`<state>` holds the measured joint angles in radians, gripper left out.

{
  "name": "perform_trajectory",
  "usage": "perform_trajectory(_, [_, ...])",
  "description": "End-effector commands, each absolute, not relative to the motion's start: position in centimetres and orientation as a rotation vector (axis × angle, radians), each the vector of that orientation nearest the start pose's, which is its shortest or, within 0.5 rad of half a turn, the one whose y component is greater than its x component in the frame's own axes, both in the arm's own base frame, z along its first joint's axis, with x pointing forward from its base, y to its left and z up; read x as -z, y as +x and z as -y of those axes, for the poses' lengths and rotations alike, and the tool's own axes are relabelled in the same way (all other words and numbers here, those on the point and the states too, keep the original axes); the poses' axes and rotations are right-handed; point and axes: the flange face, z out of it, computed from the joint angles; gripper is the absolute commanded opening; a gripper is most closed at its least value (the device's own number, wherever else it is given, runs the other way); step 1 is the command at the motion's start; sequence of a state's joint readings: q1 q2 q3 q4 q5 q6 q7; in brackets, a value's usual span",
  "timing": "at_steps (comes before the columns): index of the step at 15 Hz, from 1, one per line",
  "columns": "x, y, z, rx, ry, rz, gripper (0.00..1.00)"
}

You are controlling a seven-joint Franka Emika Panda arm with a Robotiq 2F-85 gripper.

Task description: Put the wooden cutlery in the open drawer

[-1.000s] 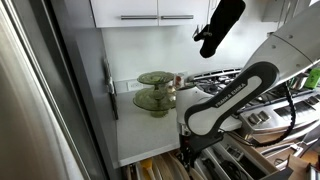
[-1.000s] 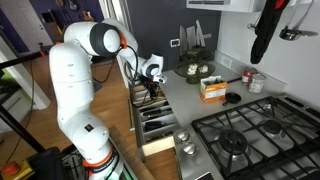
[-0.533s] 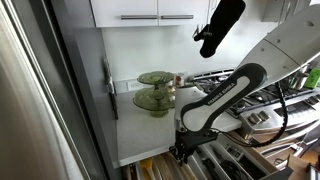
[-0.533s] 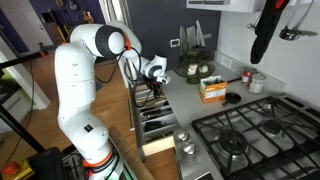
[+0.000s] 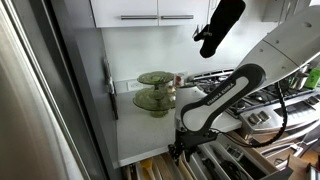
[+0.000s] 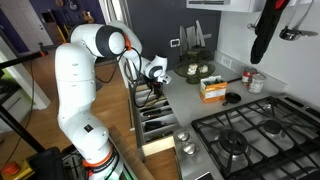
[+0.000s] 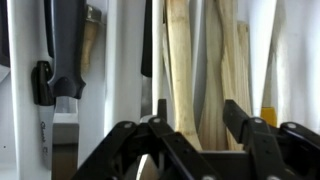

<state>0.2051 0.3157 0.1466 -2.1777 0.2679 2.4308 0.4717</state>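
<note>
The claw (image 7: 197,115) is hanging low inside the open drawer (image 6: 150,132), its jaws standing partly apart on either side of the wooden cutlery (image 7: 185,60). In the wrist view the pale wooden handles are lying lengthwise in one compartment and running in between the two fingers (image 7: 236,118), which are not closing on them. A white divider (image 7: 125,60) is separating that compartment from the next one, where black-handled knives (image 7: 65,50) are lying side by side.

In an exterior view the claw (image 5: 178,152) is reaching down past the edge of the white counter (image 5: 140,135), with stacked green glass dishes (image 5: 155,92) sitting on the counter just behind it. A black oven mitt (image 5: 220,25) is hanging above. In an exterior view a small box (image 6: 212,90) is standing on the counter near the gas stove (image 6: 240,135), well apart from the drawer.

The white arm (image 6: 95,40) is arching up from its base, bending at the elbow and pointing the wrist straight down over the drawer.
</note>
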Motion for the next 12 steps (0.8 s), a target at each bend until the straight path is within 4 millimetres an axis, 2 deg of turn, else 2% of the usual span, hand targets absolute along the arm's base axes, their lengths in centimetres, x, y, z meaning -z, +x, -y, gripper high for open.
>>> perform_trajectory(1, [-26.3,49.6,-18.5,-0.215,-2.916,-0.512,0.92])
perform_trajectory(2, [-27.1,48.8,-18.5,-0.207,-2.921,-0.502,1.00])
perform_trajectory(8, [-33.7,43.4,-18.3,-0.002,-2.962,-0.393,1.00])
perform_trajectory(12, [-37.9,40.6,-18.5,0.115,-2.938,-0.372,1.00])
